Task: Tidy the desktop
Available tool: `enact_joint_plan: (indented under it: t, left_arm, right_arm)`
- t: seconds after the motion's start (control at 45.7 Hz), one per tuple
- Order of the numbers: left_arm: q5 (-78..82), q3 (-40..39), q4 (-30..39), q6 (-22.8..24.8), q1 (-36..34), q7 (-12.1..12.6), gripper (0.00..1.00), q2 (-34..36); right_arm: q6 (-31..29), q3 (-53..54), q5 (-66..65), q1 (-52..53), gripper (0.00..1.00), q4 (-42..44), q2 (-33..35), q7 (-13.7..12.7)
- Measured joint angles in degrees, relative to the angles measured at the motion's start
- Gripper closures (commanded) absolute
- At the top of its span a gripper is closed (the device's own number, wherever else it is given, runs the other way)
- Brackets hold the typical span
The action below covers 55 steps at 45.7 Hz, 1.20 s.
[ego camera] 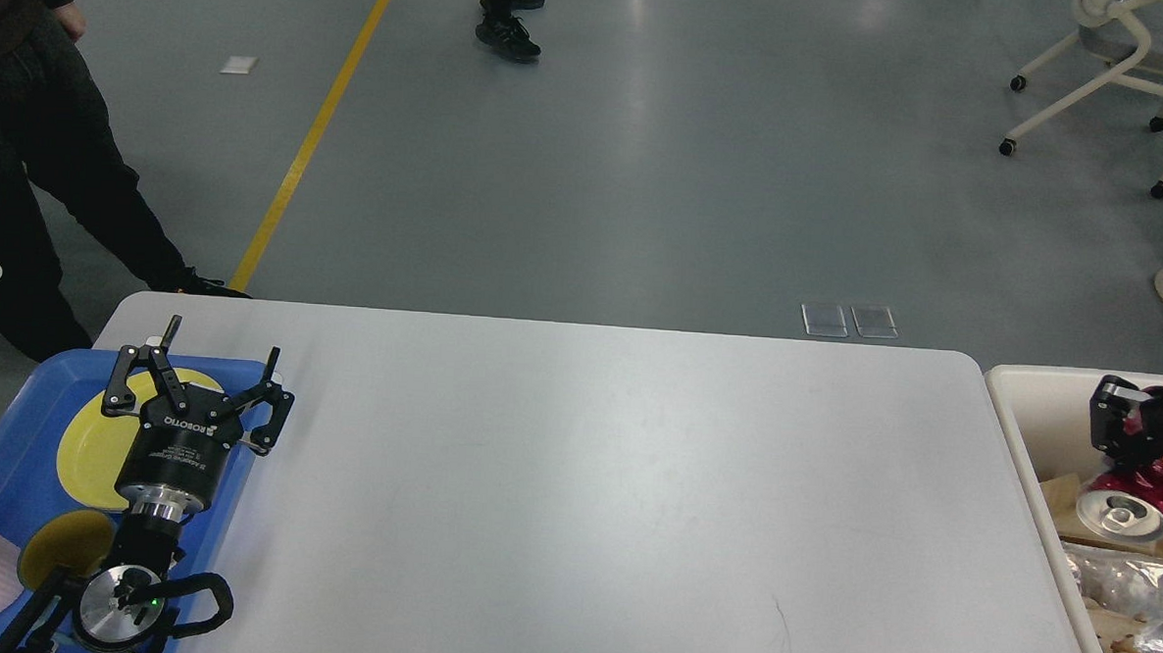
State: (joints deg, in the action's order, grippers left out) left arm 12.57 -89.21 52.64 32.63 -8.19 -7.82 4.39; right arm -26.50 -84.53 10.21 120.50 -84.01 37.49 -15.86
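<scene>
right gripper [1137, 459] clamps red can [1123, 505] over cream bin [1024, 415]

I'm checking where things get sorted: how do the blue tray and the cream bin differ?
The blue tray is shallow and sits at the left of the desktop; the cream bin is deep and stands off its right edge. The tray carries a yellow plate; the bin holds foil and cardboard. A gripper hovers over each.

One yellow plate [95, 443]; one can [1123, 507]
</scene>
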Motion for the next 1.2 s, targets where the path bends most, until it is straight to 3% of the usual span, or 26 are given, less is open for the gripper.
enact_joint_plan:
  t: [0.153, 0.394, 0.526, 0.788, 0.964, 0.985, 1.073, 1.204]
  left_arm:
    - [0.0, 0.0, 0.0, 0.0, 0.0, 0.0, 0.04, 0.0]
    - [0.1, 0.0, 0.0, 0.0, 0.0, 0.0, 0.04, 0.0]
    - [0.0, 0.0, 0.0, 0.0, 0.0, 0.0, 0.04, 0.0]
    - [0.0, 0.0, 0.0, 0.0, 0.0, 0.0, 0.04, 0.0]
    - [0.0, 0.0, 0.0, 0.0, 0.0, 0.0, 0.04, 0.0]
    - [0.0, 0.0, 0.0, 0.0, 0.0, 0.0, 0.04, 0.0]
    - [0.0, 0.0, 0.0, 0.0, 0.0, 0.0, 0.04, 0.0]
    - [0.0, 0.0, 0.0, 0.0, 0.0, 0.0, 0.04, 0.0]
  right_arm:
    - [5.9, 3.0, -0.3, -15.2, 1.0, 12.4, 3.0, 0.1]
    - [15.5, 17.0, -0.1, -45.8, 1.0, 37.3, 4.1, 0.1]
    - [21.1, 25.6, 0.0, -62.8, 1.0, 51.6, -0.6, 0.2]
    - [23.6, 33.7, 0.3, -86.2, 1.0, 80.2, -14.1, 0.4]
    - [25.7, 34.1, 0.4, -88.7, 1.0, 82.2, -16.3, 0.4]
    - [25.9, 34.2, 0.4, -88.7, 0.89, 82.2, -16.4, 0.4]
    - [26.2, 34.1, 0.4, -89.0, 0.0, 82.3, -16.6, 0.4]
    - [26.6, 33.9, 0.4, -89.2, 0.0, 82.4, -16.9, 0.4]
